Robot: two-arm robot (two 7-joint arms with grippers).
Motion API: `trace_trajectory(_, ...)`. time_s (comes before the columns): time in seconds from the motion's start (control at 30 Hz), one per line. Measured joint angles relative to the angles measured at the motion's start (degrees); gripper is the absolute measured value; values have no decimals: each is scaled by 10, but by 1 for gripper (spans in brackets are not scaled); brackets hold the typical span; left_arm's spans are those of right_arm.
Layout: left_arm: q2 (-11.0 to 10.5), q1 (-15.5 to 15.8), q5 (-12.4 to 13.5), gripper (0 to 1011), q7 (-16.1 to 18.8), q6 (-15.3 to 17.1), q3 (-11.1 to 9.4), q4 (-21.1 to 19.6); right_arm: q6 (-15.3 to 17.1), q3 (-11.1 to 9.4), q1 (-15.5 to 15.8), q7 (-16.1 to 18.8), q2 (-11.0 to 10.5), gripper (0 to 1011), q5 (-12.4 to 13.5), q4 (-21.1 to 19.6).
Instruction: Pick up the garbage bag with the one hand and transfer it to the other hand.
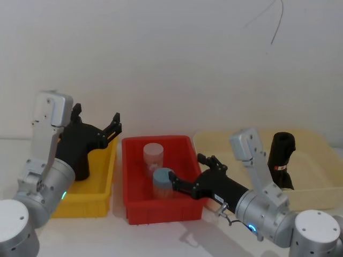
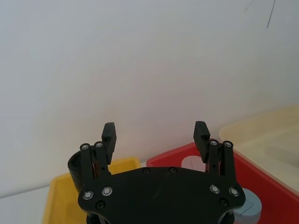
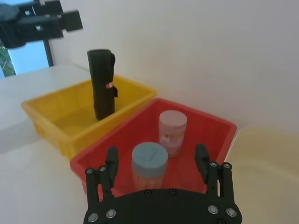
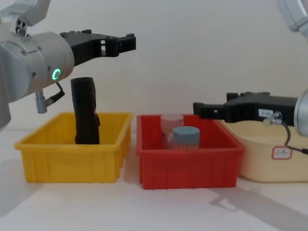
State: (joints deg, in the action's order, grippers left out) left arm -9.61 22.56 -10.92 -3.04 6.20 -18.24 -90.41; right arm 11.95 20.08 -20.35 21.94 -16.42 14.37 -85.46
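The garbage bag (image 4: 85, 110), a tall black roll with a red-and-white label and a loose flap (image 3: 102, 84), stands upright in the yellow bin (image 4: 72, 161). My left gripper (image 4: 129, 43), on the silver arm with the green ring, hangs open above the bin, higher than the roll's top and not touching it. From the left wrist, its fingers (image 2: 155, 130) are spread wide with nothing between them, and the roll's top (image 2: 74, 167) peeks out below. My right gripper (image 4: 197, 109) is open over the red bin (image 4: 187, 166), apart from the bag.
Two jars stand in the red bin, one with a pink lid (image 1: 153, 154) and one with a blue lid (image 1: 163, 179) just under the right gripper. A second black roll (image 1: 282, 150) stands in the beige bin (image 1: 321, 187) at the right. A white wall is behind.
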Motion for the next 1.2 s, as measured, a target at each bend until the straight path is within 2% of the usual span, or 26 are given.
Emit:
trace_trajectory(0.53,-1,-4,4,1001,6,4,3,-5,-13,18,-16,34,-10,1000,12,46)
trace_trajectory(0.87,-2,-4,5,1000,8,5,4,-6,-17,32,-33,51,-9,1000,15,72)
trace_trajectory(1.2,-2,-5,5,1001,8,6,5,-7,-20,45,-63,60,-1,1000,16,113)
